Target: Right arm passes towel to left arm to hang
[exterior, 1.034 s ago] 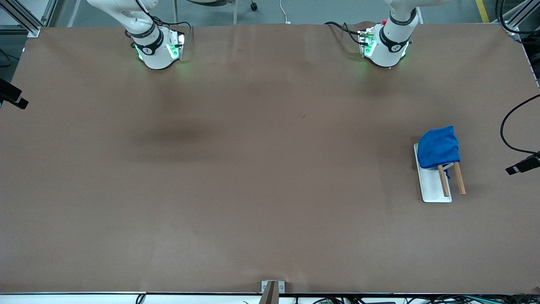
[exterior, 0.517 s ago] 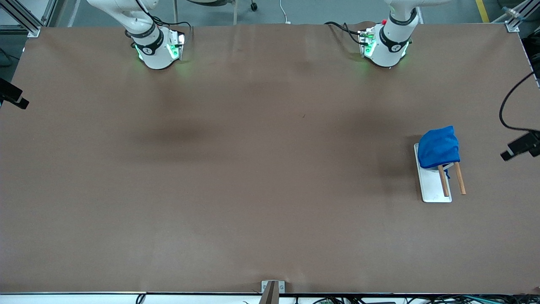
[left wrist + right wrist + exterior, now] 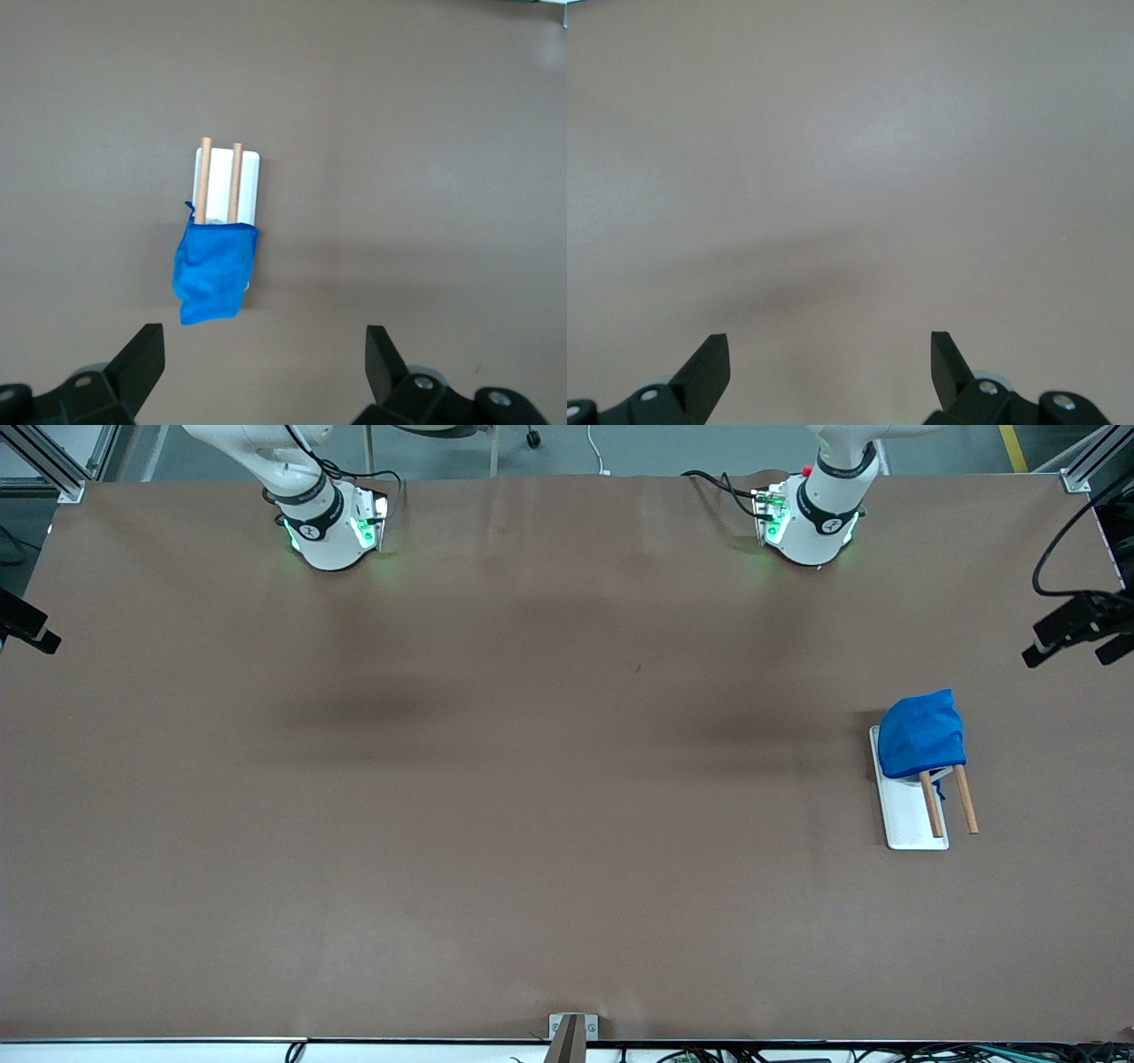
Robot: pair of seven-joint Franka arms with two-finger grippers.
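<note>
Draped already over the two wooden rails [image 3: 948,802] of a white-based rack [image 3: 904,815] toward the left arm's end of the table [image 3: 532,779]: the towel [image 3: 921,735]. High above, left gripper [image 3: 264,354] and right gripper [image 3: 829,359], jaws apart, holding nothing, task seemingly complete.

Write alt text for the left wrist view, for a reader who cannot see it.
A bright blue microfibre towel hangs draped over one end of a small rack of two wooden rods on a flat white base, on a brown table. The left gripper hangs above with its black fingers wide open, holding nothing.
</note>
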